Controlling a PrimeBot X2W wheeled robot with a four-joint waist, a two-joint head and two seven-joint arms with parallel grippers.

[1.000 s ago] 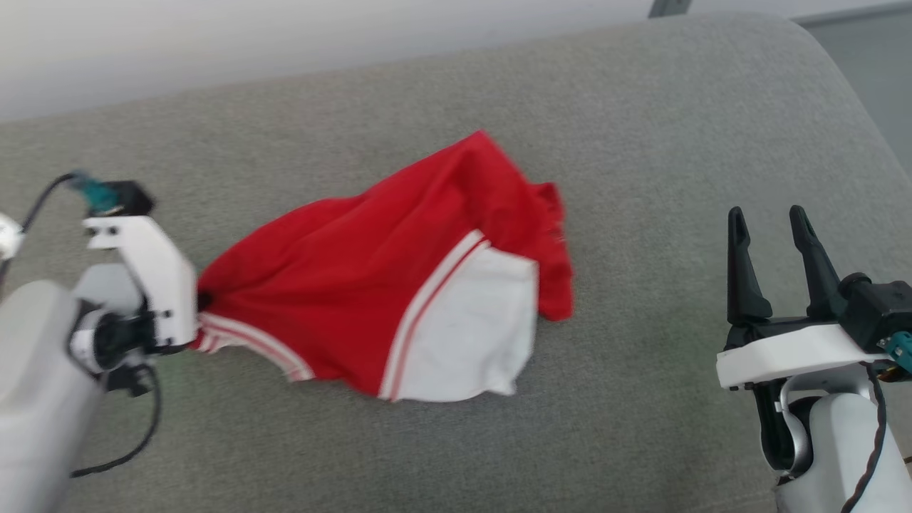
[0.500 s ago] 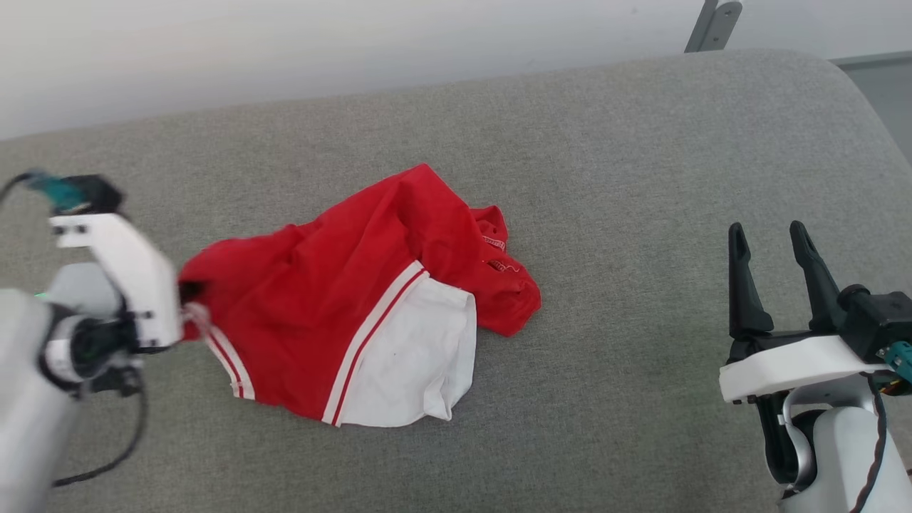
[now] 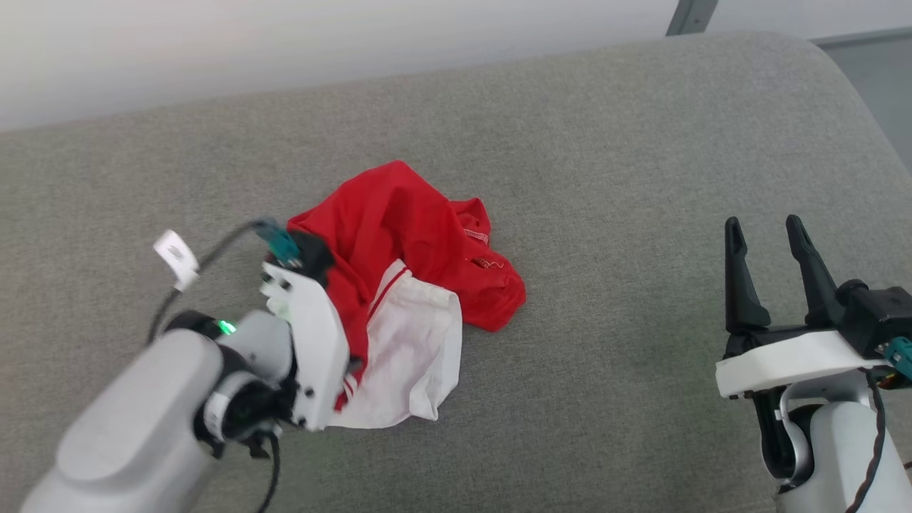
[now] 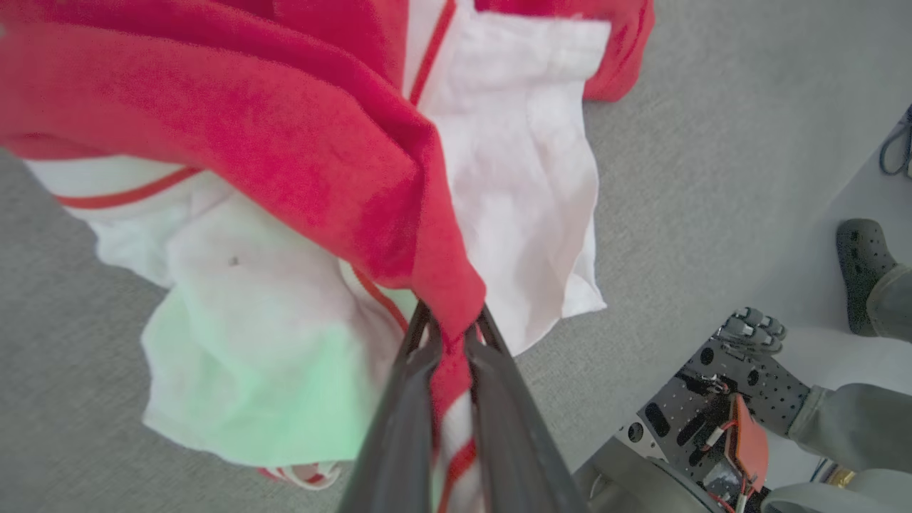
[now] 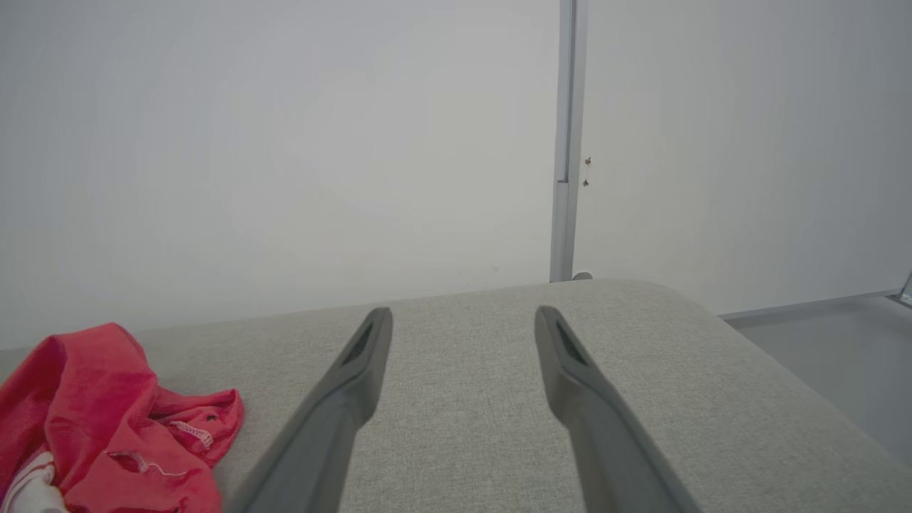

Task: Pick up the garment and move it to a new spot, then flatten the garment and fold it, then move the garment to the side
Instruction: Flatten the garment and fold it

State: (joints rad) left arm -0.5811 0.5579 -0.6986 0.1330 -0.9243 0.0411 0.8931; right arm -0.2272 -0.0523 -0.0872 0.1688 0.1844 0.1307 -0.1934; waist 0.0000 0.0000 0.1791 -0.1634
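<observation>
A soft red shirt [image 3: 406, 235] with white sleeves is bunched in a crumpled heap near the middle of the grey woven cushion [image 3: 641, 142]. A red fold is pinched tight by the left gripper [image 4: 450, 333]. The right gripper [image 3: 766, 231] is held by the right edge, its tapered dark fingers spread and empty.

Soft matt cloth garment [image 3: 399, 228], coarse-woven cushion [image 3: 605, 178]

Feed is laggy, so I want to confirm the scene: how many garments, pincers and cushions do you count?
Soft red cloth T-shirt with white sleeves: 1
Dark two-fingered pincers, left pincer and right pincer: 2
Grey fabric cushion: 1
Total: 4
</observation>
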